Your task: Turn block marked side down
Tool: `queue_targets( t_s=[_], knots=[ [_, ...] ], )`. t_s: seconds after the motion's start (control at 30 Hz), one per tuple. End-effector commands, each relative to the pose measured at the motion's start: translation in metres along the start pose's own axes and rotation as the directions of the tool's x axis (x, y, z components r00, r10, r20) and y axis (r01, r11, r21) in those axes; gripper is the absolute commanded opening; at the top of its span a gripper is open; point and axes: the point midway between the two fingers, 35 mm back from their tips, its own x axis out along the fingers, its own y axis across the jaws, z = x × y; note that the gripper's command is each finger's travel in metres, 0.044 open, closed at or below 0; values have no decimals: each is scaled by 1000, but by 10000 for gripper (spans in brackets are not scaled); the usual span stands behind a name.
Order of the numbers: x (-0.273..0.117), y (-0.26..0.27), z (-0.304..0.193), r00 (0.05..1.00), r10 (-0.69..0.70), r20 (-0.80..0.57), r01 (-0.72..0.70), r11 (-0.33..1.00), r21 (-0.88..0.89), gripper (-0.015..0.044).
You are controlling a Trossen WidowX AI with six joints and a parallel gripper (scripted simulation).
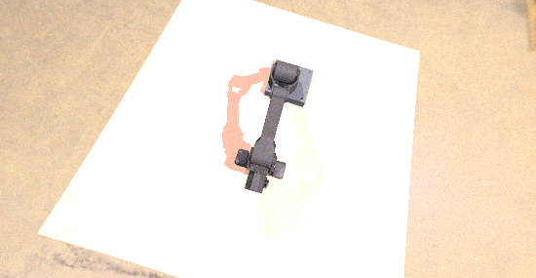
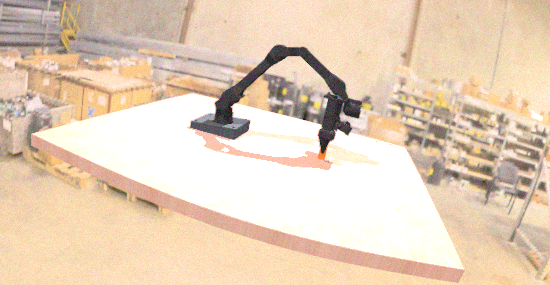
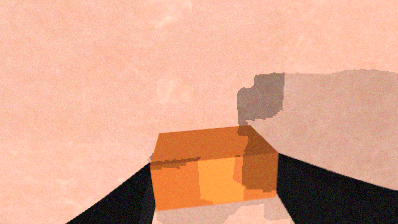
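The orange block (image 2: 322,155) (image 3: 175,185) is upright at the table, below the arm's wrist in the exterior view. In the wrist view its top and one long side show, with patches of light and shadow. No mark can be made out on them. My gripper (image 2: 324,148) (image 3: 211,164) points down and is shut on the block, one black finger against each end. The block's underside and far side are hidden. In the top view the arm covers the block and the fingertips. The block seems to touch the table (image 1: 351,171) (image 2: 240,190).
The arm's base (image 1: 303,85) (image 2: 220,126) stands on the table, behind the gripper. The arm arches high from it to the block. Shadows of the arm lie on the table. Shelves (image 2: 465,125) and boxes (image 2: 105,92) stand beyond the table's edges.
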Motion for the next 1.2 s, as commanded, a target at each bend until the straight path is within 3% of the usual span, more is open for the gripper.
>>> queue_targets(
  t_s=[0.0, 0.43, 0.63, 0.83, 1.17],
  knots=[
    [0, 0, 0, 1000, 0, 1, 0, 1000, -1, 249],
    [0, 0, 0, 1000, 0, 1, 0, 1000, -1, 162],
    [-26, 0, 1, 1000, 0, 2, 0, 1000, -1, 5],
    [-29, 0, 1, 1000, 0, 10, 0, 1000, -1, 0],
    [-21, 0, 5, 990, 0, 142, 0, 1000, -2, 0]
  ],
)
